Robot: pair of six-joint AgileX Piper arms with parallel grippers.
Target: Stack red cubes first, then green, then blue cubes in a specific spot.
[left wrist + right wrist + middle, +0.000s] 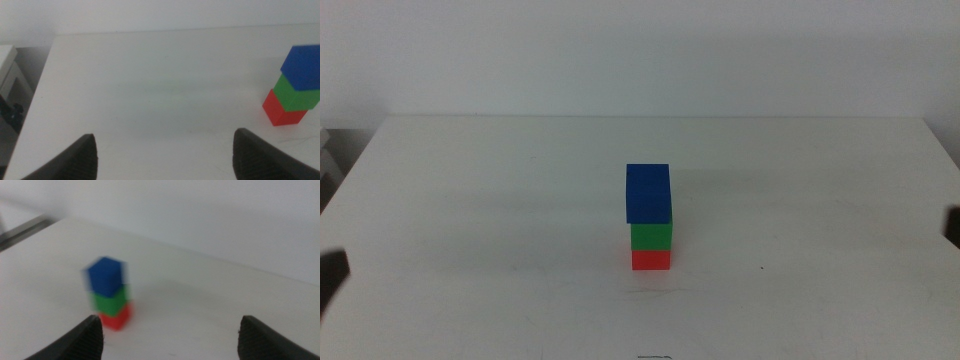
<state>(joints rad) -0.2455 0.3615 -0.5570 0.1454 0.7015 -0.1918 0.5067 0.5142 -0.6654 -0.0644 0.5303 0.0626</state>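
A: Status? The stack stands near the middle of the table (470, 200): red cube (651, 260) at the base, green cube (651, 236) on it, blue cube (649, 194) on top. All 3 placed; I judge nothing is left.

B: Grippers? Left gripper (165, 155) has its jaws spread wide, holding nothing, well apart from the stack. Right gripper (170, 337) likewise parted and empty; its view is blurred.

A: Room? Bare white top all round the stack, table edges well away. Both arms sit at the sides of the middle view.
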